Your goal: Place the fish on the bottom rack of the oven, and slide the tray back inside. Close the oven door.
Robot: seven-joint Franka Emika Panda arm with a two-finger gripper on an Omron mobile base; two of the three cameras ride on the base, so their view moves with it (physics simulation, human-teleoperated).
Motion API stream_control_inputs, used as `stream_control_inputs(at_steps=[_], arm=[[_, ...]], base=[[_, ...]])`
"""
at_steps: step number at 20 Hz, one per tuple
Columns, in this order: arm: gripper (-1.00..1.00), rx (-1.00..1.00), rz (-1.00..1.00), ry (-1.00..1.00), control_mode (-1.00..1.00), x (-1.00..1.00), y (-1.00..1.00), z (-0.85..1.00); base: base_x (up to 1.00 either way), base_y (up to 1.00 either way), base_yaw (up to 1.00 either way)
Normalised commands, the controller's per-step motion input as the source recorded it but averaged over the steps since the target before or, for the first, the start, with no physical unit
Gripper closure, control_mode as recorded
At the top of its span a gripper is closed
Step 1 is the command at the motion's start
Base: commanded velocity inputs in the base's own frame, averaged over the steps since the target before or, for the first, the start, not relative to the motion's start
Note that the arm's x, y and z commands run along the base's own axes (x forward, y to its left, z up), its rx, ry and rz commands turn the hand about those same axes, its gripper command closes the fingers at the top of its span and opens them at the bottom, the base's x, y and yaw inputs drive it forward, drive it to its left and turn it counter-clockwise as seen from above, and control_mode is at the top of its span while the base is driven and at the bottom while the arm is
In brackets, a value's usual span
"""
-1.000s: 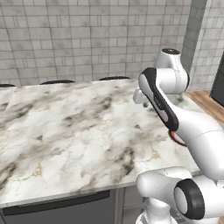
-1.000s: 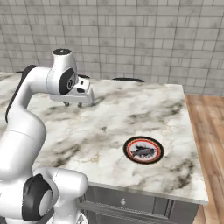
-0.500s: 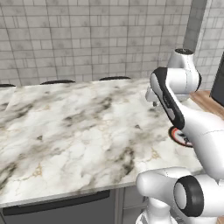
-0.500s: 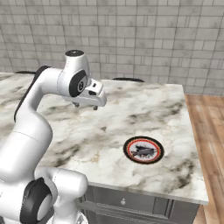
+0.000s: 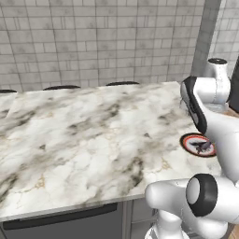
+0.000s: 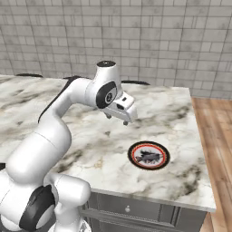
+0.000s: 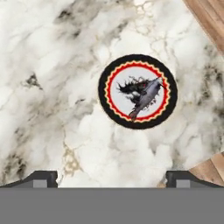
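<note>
Marble counter [image 6: 54, 95] fills the scene under a grey tiled wall. Since a moment ago the arm swung right, and the gripper [image 6: 117, 118], now spread wide and empty, hangs above the counter. Right of it, the fish [image 6: 148, 156] lies on its plate [image 6: 136, 149], not yet grasped.

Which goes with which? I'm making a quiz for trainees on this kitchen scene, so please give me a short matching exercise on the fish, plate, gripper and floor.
Things:
1. fish
2. plate
3. gripper
4. floor

Descriptions:
A. wooden planks beside the counter
B. round, black rim with a red ring
C. open, above the marble, holding nothing
D. grey, lying on the plate

Pairs: 1-D, 2-B, 3-C, 4-A
</note>
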Motion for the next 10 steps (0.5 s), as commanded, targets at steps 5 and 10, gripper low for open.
stream_control_inputs(at_steps=[5, 10], arm=[[-1.00, 0.00, -0.32, 0.04, -1.00, -0.02, -0.88, -0.55], [-1.00, 0.00, -0.24, 0.00, -1.00, -0.08, -0.58, -0.55]], base=[[0.00, 0.00, 0.00], [0.00, 0.00, 0.00]])
